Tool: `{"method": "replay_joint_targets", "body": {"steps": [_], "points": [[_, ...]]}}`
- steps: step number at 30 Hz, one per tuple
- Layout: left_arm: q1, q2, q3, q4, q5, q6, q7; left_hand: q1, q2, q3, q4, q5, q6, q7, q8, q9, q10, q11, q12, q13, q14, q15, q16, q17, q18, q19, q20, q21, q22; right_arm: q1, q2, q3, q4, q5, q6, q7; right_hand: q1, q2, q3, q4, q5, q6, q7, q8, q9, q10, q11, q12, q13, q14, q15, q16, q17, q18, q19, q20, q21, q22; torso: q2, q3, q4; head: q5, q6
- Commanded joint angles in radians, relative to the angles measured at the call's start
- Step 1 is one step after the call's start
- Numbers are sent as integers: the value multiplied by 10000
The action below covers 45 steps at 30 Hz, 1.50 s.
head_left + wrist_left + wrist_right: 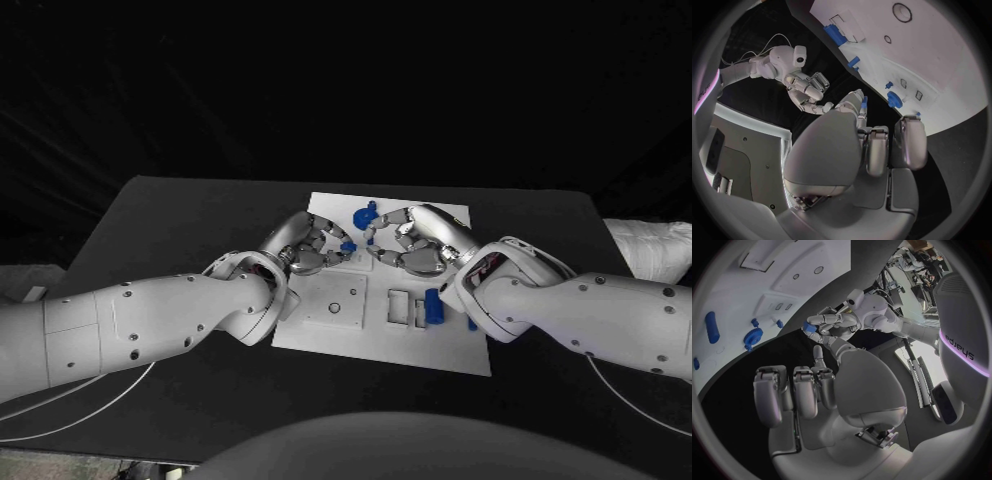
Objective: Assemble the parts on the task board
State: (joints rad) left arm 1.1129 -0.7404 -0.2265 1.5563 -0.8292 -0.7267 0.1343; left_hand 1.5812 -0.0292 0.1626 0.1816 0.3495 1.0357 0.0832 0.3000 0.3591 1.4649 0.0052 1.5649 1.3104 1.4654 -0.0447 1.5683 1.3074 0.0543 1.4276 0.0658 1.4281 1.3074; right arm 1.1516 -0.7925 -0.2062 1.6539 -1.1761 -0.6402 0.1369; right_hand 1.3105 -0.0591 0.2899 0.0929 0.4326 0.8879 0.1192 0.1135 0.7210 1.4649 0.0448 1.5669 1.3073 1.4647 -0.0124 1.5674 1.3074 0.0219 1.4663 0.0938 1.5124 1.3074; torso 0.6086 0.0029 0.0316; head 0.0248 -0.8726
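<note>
The white task board [335,335] lies in the middle of the table. My left hand [307,244] hovers over its far half and pinches a small blue part [348,246] at its fingertips; the right wrist view shows that part [809,326] in the left hand [834,322]. My right hand [413,243] faces it closely, fingers half curled and apart, with nothing in them. A blue gear [365,213] sits on the board's far edge, behind the two hands. A blue bar [433,300] stands by the slots at the right.
Another small blue piece [472,323] lies by the board's right edge. Recesses and a round hole [335,309] mark the board's near half. Black table [173,215] surrounds the board. A pale object [652,248] lies at the table's far right.
</note>
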Motion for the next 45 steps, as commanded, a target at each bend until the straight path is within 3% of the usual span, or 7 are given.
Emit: {"method": "replay_joint_targets", "body": {"steps": [1, 6, 16, 19, 31, 42, 45], "points": [[-38, 19, 12, 18, 391, -618, 444, -44, 94, 59, 11, 8, 84, -68, 132, 115, 1059, -54, 59, 2604, 1054, -52, 25, 2634, -59, 67, -22, 68, 1377, -13, 81, 2, -40, -358, 245, -568, -90, -81, -26, 27, -197, 1, 75, -61, -66, 1059, 88, 39, 2635, 1061, 73, 34, 2634, -18, 528, 103, -52, 2370, 0, 6, -8, 36, 0], [-67, 1, 13, 50, 487, -762, 566, -45, 91, 58, 11, 7, 85, -70, 136, 115, 1059, -55, 59, 2604, 1054, -54, 25, 2634, -61, 72, -23, 71, 1381, -44, 246, 2, -136, -803, 298, -888, -4, -105, -30, -46, -345, 50, 69, -77, -122, 1059, 89, 39, 2635, 1061, 73, 34, 2634, -12, 513, 111, -70, 2362, -5, 10, -7, 41, 0], [-84, 18, 13, 70, 534, -733, 611, -52, 83, 53, 14, 0, 91, -75, 146, 113, 1059, -59, 59, 2604, 1054, -59, 25, 2634, -65, 92, -27, 86, 1396, -99, 546, 3, -359, -1620, 274, -1336, 29, -212, -276, -120, -1441, 228, 57, -108, -295, 1059, 84, 39, 2635, 1061, 72, 34, 2634, -8, 509, 120, -83, 2357, 8, 8, -20, 21, 0], [-86, 27, 14, 81, 540, -705, 611, -52, 83, 53, 14, 0, 91, -75, 146, 113, 1059, -59, 59, 2604, 1054, -59, 25, 2634, -65, 92, -27, 86, 1396, -128, 620, 3, -452, -1718, 215, -1349, 70, -183, -273, -139, -1428, 278, 39, -91, -301, 1059, 70, 39, 2635, 1061, 63, 34, 2634, -7, 508, 115, -86, 2356, 6, 9, -21, 20, 0], [-88, 3, 14, 121, 546, -384, 538, -60, 76, 47, 18, -21, 91, -79, 152, 111, 1059, -63, 59, 2604, 1054, -64, 25, 2634, -64, 93, -31, 82, 1394, -201, 779, 5, -675, -2049, -301, -1107, 273, -107, -208, -268, -374, 285, 62, -187, -471, 1059, 73, 39, 2635, 1061, 53, 34, 2634, -9, 513, 95, -87, 2357, 5, 10, -18, 16, 0], [-92, 28, 13, 132, 547, -284, 597, -60, 75, 47, 18, -28, 90, -80, 153, 110, 1059, -64, 59, 2604, 1054, -65, 25, 2634, -64, 94, -31, 82, 1394, -208, 868, 5, -700, -2150, -419, -1124, 128, -66, -289, -164, -689, 307, 62, -200, -520, 1059, 80, 39, 2635, 1061, 62, 34, 2634, -4, 502, 103, -103, 2351, 8, 13, -17, 7, 0], [-94, 26, 13, 138, 547, -274, 609, -60, 75, 47, 18, -28, 90, -80, 153, 110, 1059, -64, 59, 2604, 1054, -65, 25, 2634, -64, 94, -31, 82, 1394, -212, 885, 5, -708, -2214, -469, -1199, 18, -66, -379, -86, -1095, 304, 61, -214, -549, 1059, 80, 39, 2635, 1061, 65, 34, 2634, -1, 495, 107, -114, 2347, 6, 10, -14, 3, 0]]}}
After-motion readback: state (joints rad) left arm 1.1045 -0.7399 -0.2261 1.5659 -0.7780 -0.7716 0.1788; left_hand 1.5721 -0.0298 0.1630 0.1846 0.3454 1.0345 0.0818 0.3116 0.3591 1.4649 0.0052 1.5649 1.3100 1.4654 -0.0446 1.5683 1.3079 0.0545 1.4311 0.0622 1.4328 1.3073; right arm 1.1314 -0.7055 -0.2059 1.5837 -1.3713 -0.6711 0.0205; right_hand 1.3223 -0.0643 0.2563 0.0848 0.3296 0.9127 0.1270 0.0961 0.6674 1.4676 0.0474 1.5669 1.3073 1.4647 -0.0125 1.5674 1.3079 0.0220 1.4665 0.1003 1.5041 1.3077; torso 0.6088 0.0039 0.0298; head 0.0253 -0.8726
